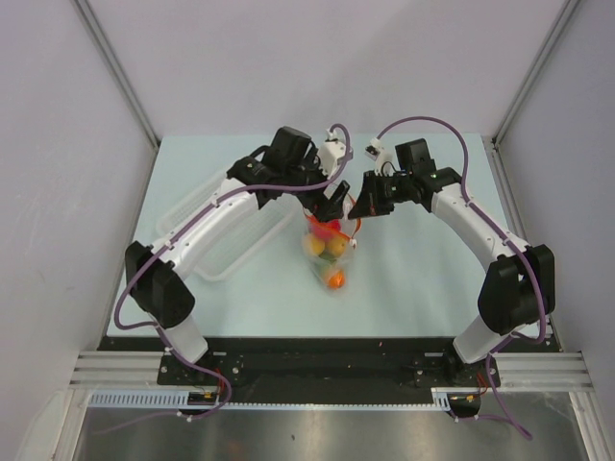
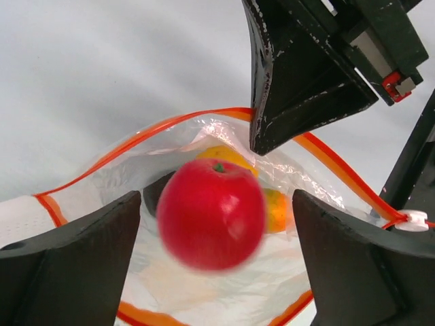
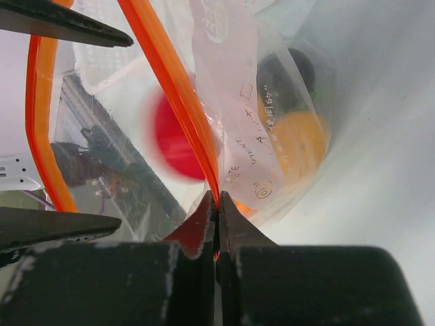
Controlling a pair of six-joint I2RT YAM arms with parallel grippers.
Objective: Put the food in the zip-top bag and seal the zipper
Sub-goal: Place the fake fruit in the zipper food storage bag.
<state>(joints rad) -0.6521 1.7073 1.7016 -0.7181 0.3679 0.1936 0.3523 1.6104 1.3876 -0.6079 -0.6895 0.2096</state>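
Observation:
The clear zip-top bag [image 1: 329,254] hangs open at the table's middle, holding a yellow fruit [image 2: 228,155], an orange one [image 2: 277,209] and a dark purple piece [image 3: 289,68]. My right gripper [image 3: 217,200] is shut on the bag's far rim, pinching the orange zipper [image 3: 173,88]. My left gripper [image 2: 217,224] is open right above the mouth. A blurred red apple [image 2: 212,214] is falling into the bag below its fingers [image 2: 75,265], touching neither. The zipper's white end [image 2: 413,221] shows at the right.
A white perforated basket [image 1: 216,230] lies on the table to the left of the bag, under my left arm. The right gripper's tip [image 2: 272,136] stands close beside the left gripper's fingers. Walls close in the table on three sides.

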